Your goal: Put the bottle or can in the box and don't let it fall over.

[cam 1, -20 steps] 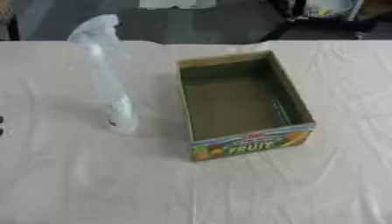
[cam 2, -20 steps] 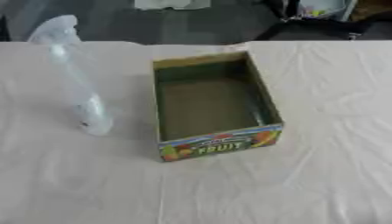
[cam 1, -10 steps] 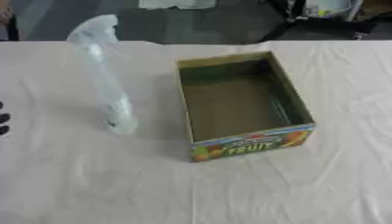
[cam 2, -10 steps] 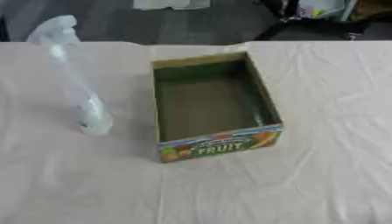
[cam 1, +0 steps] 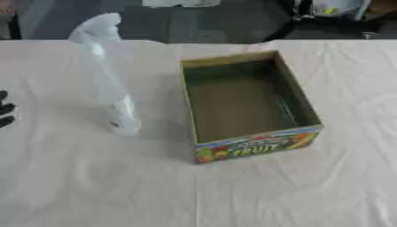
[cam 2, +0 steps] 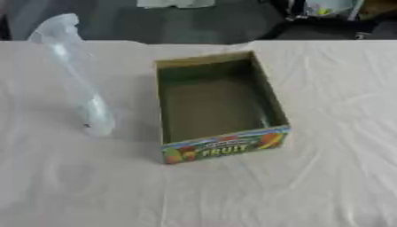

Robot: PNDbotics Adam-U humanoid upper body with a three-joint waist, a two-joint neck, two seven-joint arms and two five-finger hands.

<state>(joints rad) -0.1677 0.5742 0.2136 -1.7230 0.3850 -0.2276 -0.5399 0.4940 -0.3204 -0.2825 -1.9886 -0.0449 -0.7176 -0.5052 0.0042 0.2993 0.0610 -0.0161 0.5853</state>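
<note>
Where cloth wrinkles, clear bottle (cam 1: 108,88), cardboard box (cam 1: 245,106)

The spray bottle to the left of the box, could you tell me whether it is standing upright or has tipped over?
Upright. The spray bottle stands on its base on the tablecloth, nozzle uppermost, apart from the box.
</note>
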